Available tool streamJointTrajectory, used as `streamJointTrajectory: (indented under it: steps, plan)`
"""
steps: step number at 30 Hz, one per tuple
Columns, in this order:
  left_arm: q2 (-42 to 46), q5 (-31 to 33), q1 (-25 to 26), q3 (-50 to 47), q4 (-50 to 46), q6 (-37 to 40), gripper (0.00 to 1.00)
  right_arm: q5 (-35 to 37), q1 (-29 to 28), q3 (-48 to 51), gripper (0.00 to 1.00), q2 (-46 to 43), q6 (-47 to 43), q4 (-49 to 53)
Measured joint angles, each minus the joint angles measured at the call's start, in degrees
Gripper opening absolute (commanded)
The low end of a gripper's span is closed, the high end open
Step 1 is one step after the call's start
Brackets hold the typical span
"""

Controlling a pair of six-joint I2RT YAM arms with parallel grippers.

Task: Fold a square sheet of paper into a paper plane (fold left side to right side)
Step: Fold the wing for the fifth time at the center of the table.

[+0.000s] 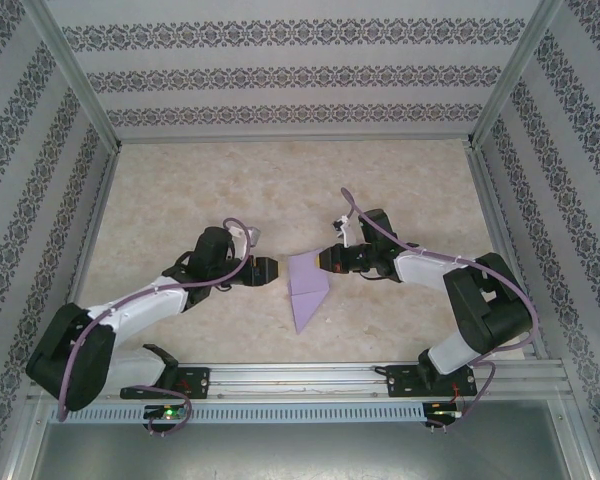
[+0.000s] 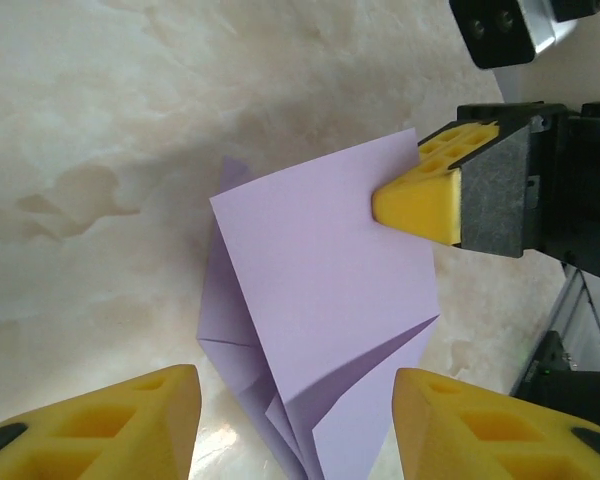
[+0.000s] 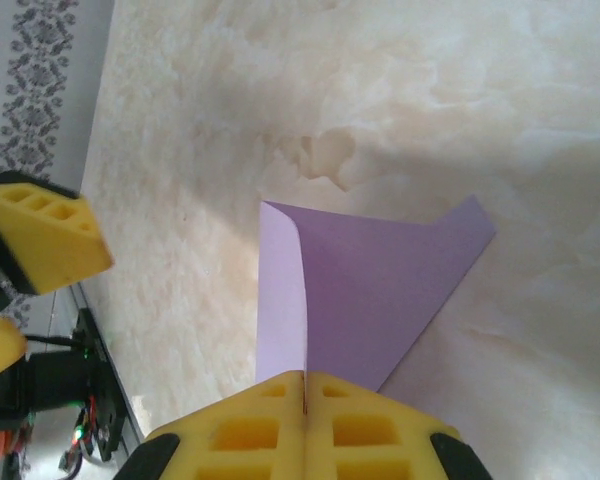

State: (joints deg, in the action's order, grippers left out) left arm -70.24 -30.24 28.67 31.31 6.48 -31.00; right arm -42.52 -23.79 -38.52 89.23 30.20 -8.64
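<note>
Your left gripper (image 1: 272, 270), centre-left, has its jaws apart and holds nothing, just beside the paper (image 1: 308, 290). The paper is lavender, creased, pointing down, mid-frame on the table (image 1: 180, 200). Your right gripper (image 1: 327, 258) is clamped on its upper-right edge.

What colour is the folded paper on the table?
Light purple paper, plain; clearest in the left wrist view.

The desk (image 1: 180, 190) has a beige, marbled top with cloudy brown patches. White walls (image 1: 280, 75) with dark floral bands stand along its far, left and right edges. Slanted metal posts (image 1: 76, 80) rise at the far corners; a metal rail (image 1: 300, 375) runs along the near edge.
</note>
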Motion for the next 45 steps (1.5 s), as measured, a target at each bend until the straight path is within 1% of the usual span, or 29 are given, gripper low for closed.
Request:
streamJointTrajectory:
  steps: [3, 7, 11, 16, 20, 25, 31, 38, 45]
  plan:
    - [2.03, 4.13, 3.91, 1.88, -4.98, 2.40, 0.53, 1.51, -0.09, 0.00, 0.02, -0.35, 2.80, 1.97]
    - [2.38, 10.88, 12.41, 5.92, -11.34, 5.05, 0.52, 2.89, -0.09, 0.00, 0.04, -0.68, 6.84, 4.48]
    - [1.64, 17.62, 20.65, 8.63, -15.04, 5.55, 0.52, 3.80, -0.11, 0.00, 0.07, -0.96, 9.86, 6.27]
    - [-3.76, 25.88, 29.88, 13.11, -18.99, 5.57, 0.52, 4.66, -0.39, -0.44, 0.07, -1.01, 11.76, 8.20]
    - [-9.40, 31.52, 34.69, 16.98, -21.31, 5.57, 0.52, 5.38, -1.09, -1.33, 0.07, -1.03, 12.15, 9.22]
    - [-16.37, 37.62, 38.49, 21.88, -24.30, 5.55, 0.52, 6.08, -1.62, -1.99, 0.07, -1.09, 13.05, 9.77]
    - [-23.12, 42.71, 40.74, 26.34, -27.36, 5.27, 0.51, 6.58, -1.60, -2.25, 0.07, -1.09, 13.42, 9.92]
    - [-29.33, 45.68, 41.46, 29.38, -30.08, 4.42, 0.48, 6.80, -1.75, -2.64, 0.07, -1.09, 13.51, 10.21]
    - [-31.47, 48.57, 41.46, 29.70, -31.36, 2.56, 0.41, 7.13, -1.99, -2.99, 0.07, -0.98, 13.62, 10.21]
